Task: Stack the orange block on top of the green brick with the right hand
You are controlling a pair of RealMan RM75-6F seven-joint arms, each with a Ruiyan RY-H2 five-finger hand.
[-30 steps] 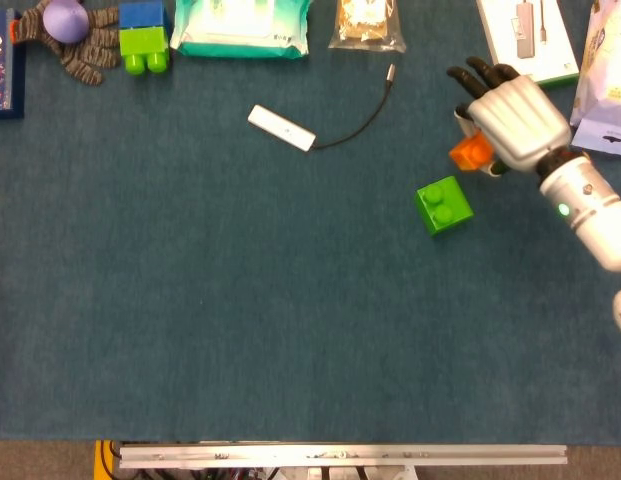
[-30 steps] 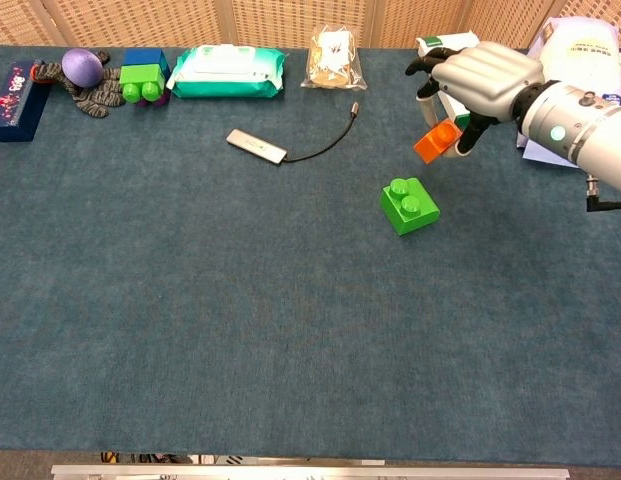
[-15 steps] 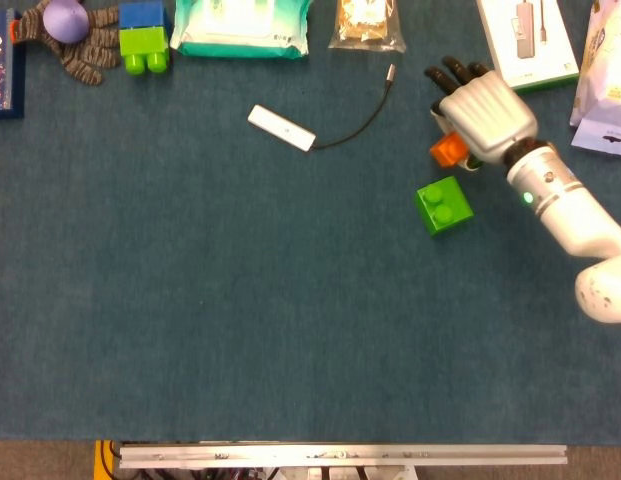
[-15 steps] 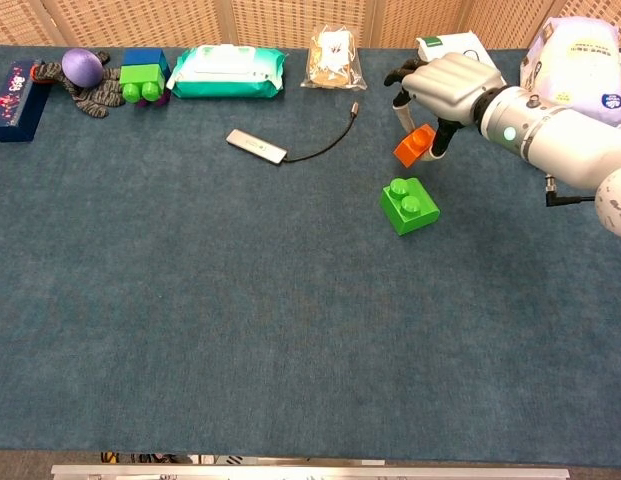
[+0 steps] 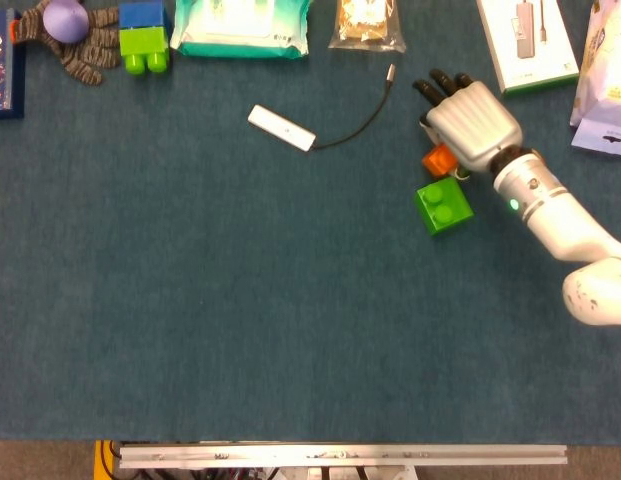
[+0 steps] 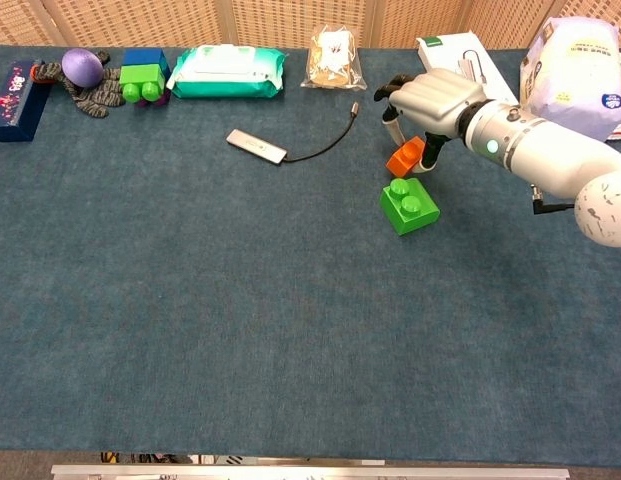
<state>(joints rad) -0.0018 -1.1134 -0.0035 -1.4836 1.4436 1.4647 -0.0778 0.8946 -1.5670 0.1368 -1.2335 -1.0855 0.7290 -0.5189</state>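
The right hand (image 5: 470, 120) (image 6: 435, 98) pinches the orange block (image 5: 439, 160) (image 6: 403, 158) between its thumb and one finger, with its other dark fingers (image 5: 437, 83) sticking out clear of the block. The block hangs tipped, with one corner low. It is just above the far edge of the green brick (image 5: 444, 205) (image 6: 409, 208), at about 12 o'clock from the brick's middle. From the chest view the block's low corner looks very near the brick's bumps, but it is hard to tell if they touch. The green brick sits flat on the blue table (image 5: 240, 320) (image 6: 240, 330) with its two round bumps up. The white arm (image 5: 560, 225) (image 6: 550, 155) comes in from about 4 o'clock of the brick in the head view. The left hand does not show in either view. At about 10 o'clock from the brick, well apart, a white stick with a black cable (image 5: 282, 127) (image 6: 257, 145) lies on the table. Along the far edge sit a pack of wipes (image 5: 243, 25) (image 6: 228, 71), a small snack bag (image 5: 367, 22) (image 6: 335, 56), and, far off at 10 o'clock, a green and blue block pair (image 5: 144, 38) (image 6: 142, 76).
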